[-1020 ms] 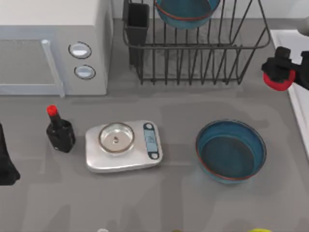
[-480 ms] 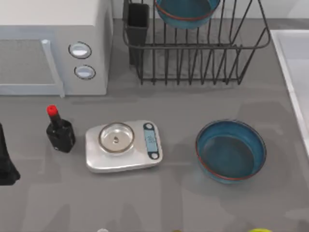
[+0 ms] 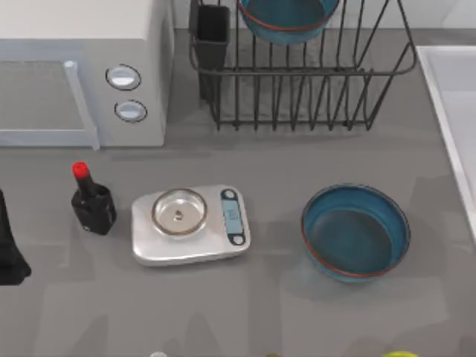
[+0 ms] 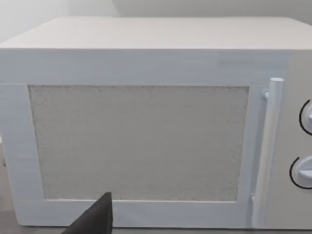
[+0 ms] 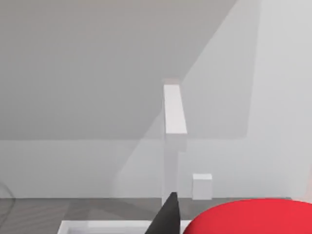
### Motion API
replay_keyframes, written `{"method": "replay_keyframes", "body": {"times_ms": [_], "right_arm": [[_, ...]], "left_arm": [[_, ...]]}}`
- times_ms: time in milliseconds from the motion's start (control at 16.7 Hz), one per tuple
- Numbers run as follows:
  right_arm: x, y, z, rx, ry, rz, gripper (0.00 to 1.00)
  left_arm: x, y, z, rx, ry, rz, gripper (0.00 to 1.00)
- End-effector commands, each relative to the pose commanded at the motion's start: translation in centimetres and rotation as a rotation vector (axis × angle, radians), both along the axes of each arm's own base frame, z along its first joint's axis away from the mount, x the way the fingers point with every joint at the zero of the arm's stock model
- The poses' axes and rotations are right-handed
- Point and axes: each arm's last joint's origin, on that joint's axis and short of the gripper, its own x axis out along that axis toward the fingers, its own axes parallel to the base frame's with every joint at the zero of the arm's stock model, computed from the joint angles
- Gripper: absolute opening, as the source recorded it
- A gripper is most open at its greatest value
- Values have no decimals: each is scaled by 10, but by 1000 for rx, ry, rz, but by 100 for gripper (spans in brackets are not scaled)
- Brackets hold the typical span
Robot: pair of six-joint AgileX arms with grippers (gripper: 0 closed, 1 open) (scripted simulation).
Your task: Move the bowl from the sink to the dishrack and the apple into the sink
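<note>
Red apple (image 5: pixel 248 217) sits close under your right wrist camera beside one dark fingertip, so the right gripper appears clamped on it, facing the sink (image 3: pixel 454 104) and its faucet (image 5: pixel 174 146). One blue bowl (image 3: pixel 288 18) already rests in the dishrack (image 3: pixel 312 82); a second bowl (image 3: pixel 355 232) stands on the counter. Release too early, before you clear the raised rim, and the apple could land outside the basin. Your left arm is parked before the microwave (image 4: pixel 141 131); whether its fingers are apart I cannot tell.

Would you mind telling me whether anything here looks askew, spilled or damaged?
Nothing stands out. One blue bowl sits in the dishrack, another blue bowl stands upright on the table, and the scale and bottle are upright.
</note>
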Motion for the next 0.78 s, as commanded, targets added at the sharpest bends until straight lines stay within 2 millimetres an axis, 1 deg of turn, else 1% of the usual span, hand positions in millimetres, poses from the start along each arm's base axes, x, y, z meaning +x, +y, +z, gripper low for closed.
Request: {"method": "replay_keyframes", "body": {"times_ms": [300, 480, 600, 780], "right_arm": [[-1, -1, 0, -3, -3, -3, 0], [2, -1, -3, 1, 1, -1, 0], [5, -4, -15, 5, 6, -3, 0], [12, -9, -49, 9, 13, 0, 0]], "left_arm": [[0, 0, 0, 0, 0, 0, 100], [0, 0, 0, 0, 0, 0, 100], [0, 0, 0, 0, 0, 0, 100], [0, 0, 0, 0, 0, 0, 100]]}}
